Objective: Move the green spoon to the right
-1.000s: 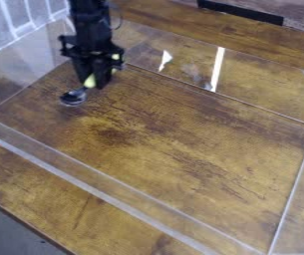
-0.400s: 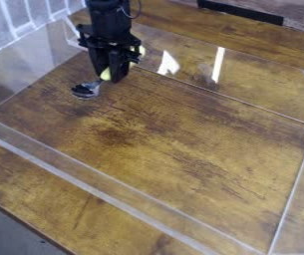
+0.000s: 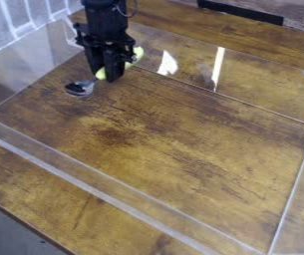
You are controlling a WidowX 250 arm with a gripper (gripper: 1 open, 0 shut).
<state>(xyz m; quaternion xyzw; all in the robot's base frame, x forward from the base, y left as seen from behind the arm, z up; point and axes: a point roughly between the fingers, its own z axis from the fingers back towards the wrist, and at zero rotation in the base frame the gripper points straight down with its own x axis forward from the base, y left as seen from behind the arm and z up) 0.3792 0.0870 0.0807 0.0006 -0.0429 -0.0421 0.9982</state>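
The table is dark, worn wood with a slight sheen. A clear, glossy plastic wall rims it, catching glare. The spoon has a yellow-green plastic handle and shiny metal bowl. The gripper looks matt black.

Dark wood table, clear acrylic walls, window glare.

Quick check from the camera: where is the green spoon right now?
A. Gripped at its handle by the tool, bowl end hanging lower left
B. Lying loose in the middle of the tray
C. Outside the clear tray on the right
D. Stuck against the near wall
A: the tool is shut on the yellow-green handle of the green spoon, with the silver bowl lower left, near the wooden surface.
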